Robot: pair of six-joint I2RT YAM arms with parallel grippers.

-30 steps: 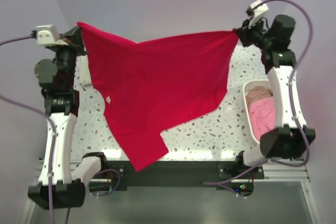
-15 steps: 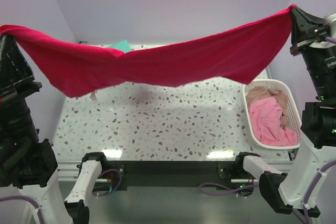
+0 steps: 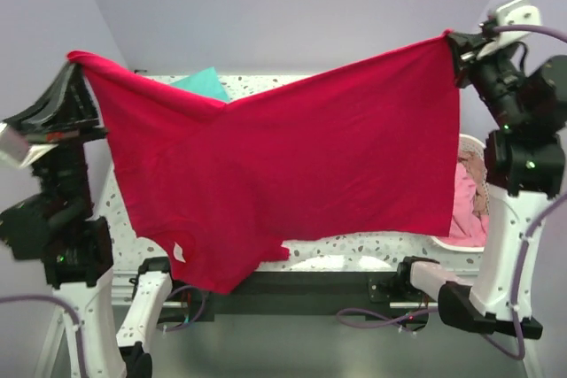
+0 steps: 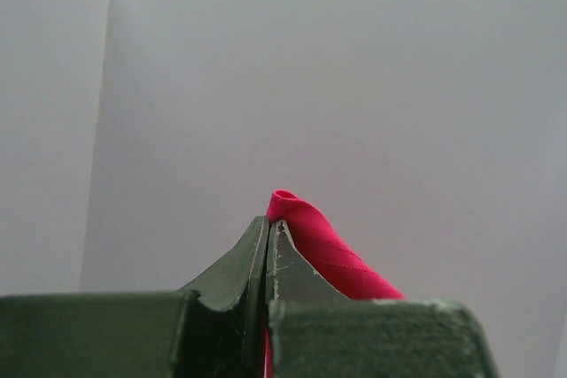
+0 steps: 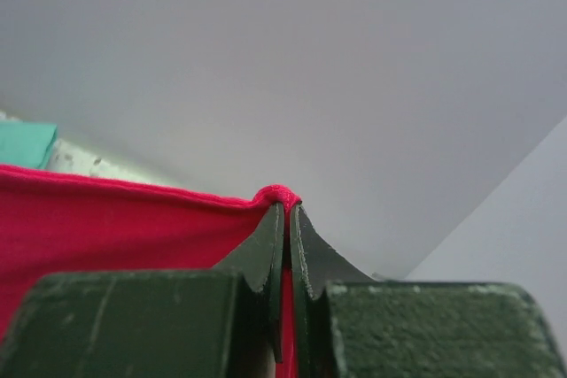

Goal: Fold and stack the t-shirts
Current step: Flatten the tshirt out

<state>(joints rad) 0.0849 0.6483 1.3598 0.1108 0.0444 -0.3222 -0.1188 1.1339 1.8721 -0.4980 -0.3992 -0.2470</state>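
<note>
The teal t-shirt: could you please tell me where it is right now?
In the top external view, the teal t-shirt lies at the far edge of the table, left of centre, peeking above the sagging top edge of the raised red t-shirt.

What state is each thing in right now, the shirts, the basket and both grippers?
red t-shirt: held up, hanging spread between both grippers, neck label low on the left.
left gripper: shut on one top corner of the red t-shirt.
right gripper: shut on the other top corner.
teal t-shirt: lying at the back, partly hidden.
laundry basket: partly hidden, pink t-shirt crumpled inside.
</note>
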